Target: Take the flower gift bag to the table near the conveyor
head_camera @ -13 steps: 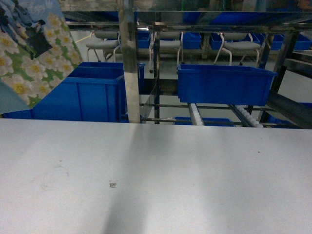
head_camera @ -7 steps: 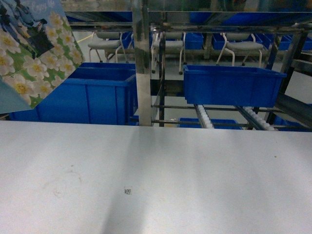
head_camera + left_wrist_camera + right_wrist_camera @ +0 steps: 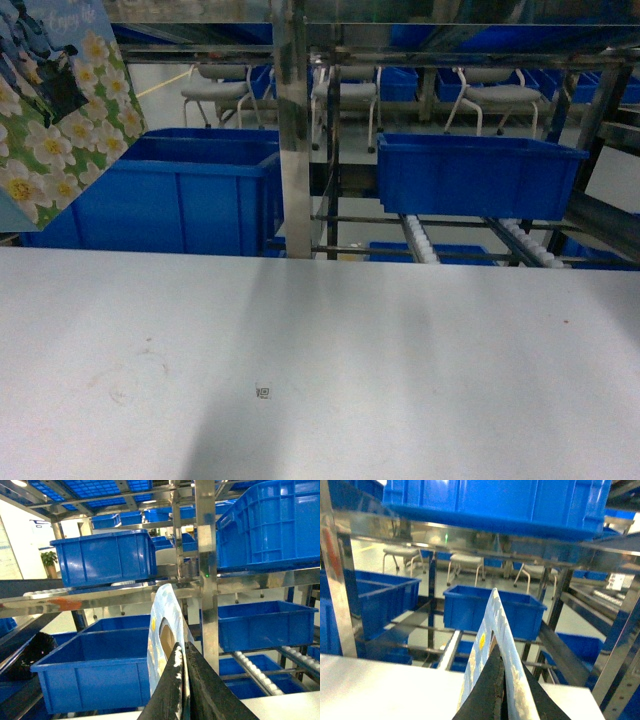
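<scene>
The flower gift bag (image 3: 60,110), sky-blue with white daisies and a dark figure, hangs at the head view's top left, above the table (image 3: 400,350) edge. In the left wrist view my left gripper (image 3: 182,647) is shut on the bag's (image 3: 162,625) upper edge by the handle hole. My right gripper (image 3: 499,652) is shut on the edge of a like pale-blue flower bag (image 3: 492,612) with a yellow spot, held over the table (image 3: 370,685). Neither gripper shows in the head view. The conveyor (image 3: 415,240) of white rollers runs behind the table.
Blue bins stand in the rack: a large one (image 3: 170,195) at left and another (image 3: 475,175) on the roller lane. A steel post (image 3: 292,130) rises at the table's far edge. Chairs (image 3: 500,95) stand beyond. A small speck (image 3: 262,392) lies on the table.
The head view first shifted, so the rack and speck slid right and then held still. The flower gift bag has drifted left toward the frame edge.
</scene>
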{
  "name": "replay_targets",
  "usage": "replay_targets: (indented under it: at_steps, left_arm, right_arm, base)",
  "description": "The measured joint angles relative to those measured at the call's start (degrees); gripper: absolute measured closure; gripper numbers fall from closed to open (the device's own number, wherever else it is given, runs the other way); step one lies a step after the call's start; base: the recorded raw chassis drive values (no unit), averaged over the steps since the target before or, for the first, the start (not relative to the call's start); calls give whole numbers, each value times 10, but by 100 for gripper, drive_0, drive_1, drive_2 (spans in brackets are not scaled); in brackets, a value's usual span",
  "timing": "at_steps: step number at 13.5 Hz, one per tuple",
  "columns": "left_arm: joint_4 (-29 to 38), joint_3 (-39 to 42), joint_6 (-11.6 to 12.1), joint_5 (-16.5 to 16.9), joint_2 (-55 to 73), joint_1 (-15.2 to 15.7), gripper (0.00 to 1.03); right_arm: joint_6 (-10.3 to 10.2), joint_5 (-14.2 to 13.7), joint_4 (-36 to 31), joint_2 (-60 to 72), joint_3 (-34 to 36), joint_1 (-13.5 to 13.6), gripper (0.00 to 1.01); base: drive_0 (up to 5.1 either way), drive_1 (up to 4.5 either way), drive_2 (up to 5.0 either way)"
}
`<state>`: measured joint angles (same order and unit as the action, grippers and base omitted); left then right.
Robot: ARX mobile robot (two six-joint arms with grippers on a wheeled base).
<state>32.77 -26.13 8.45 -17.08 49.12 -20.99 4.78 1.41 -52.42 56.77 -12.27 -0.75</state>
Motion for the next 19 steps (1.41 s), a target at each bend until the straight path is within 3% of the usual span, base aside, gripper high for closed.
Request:
replay_targets:
  at_steps: [3, 7, 13, 19]
  left_arm:
    - [0, 0, 0, 0, 0, 0, 101]
    - [0, 0, 0, 0, 0, 0, 101]
    - [0, 0, 0, 0, 0, 0, 101]
    - [0, 0, 0, 0, 0, 0, 101]
  right_arm:
    - [-3, 11, -94, 134, 32, -9, 99]
    - [-13, 52, -200, 278, 60, -52, 99]
    - [-49, 63, -236, 445, 73, -64, 99]
    - [-78, -9, -224, 395, 124, -16, 99]
  base:
    - [0, 0, 0]
    - [0, 0, 0]
    - [0, 0, 0]
    - [0, 0, 0]
